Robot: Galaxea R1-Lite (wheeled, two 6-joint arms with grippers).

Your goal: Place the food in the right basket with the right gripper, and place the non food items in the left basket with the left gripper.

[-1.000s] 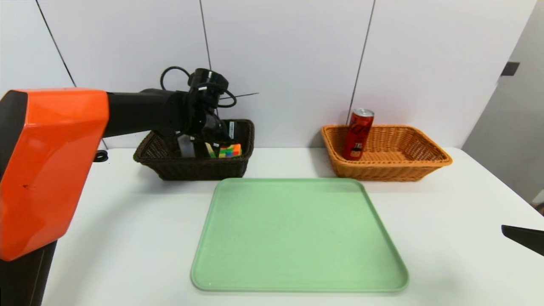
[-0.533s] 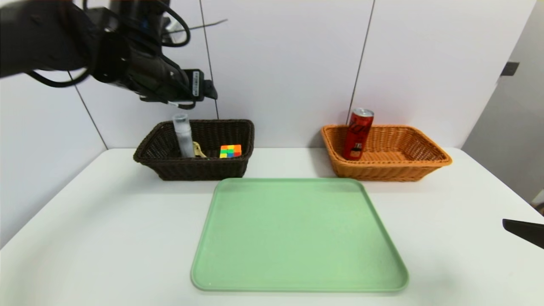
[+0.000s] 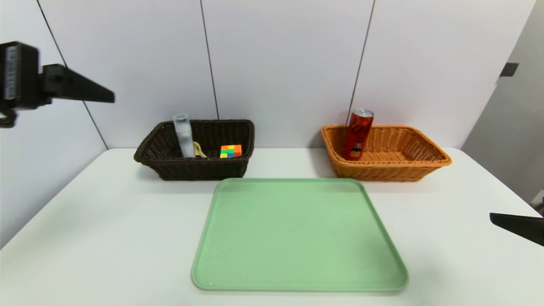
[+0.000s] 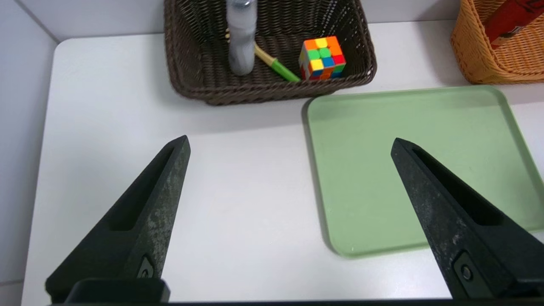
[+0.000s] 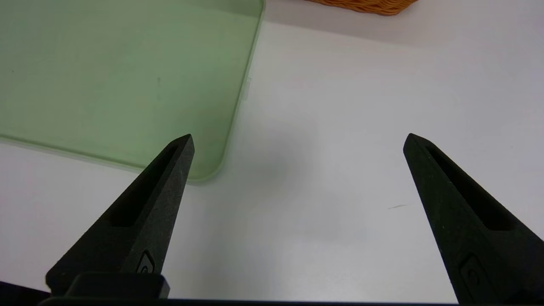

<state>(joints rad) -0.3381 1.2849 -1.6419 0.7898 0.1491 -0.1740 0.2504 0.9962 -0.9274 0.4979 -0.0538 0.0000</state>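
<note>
The red drink can stands leaning in the orange-tan right basket. The dark brown left basket holds the white bottle, the yellow spoon with green handle and the puzzle cube. My left gripper hangs open and empty, high above the table's left side, well back from that basket. One of its fingers shows at the left edge of the head view. My right gripper is open and empty, well above bare table beside the tray's near right corner.
A pale green tray lies in the middle of the white table, in front of both baskets. White wall panels stand right behind the baskets.
The left arm has lifted out of the dark basket and swung back to the far left, leaving the white bottle standing in it. The right gripper has barely shifted.
</note>
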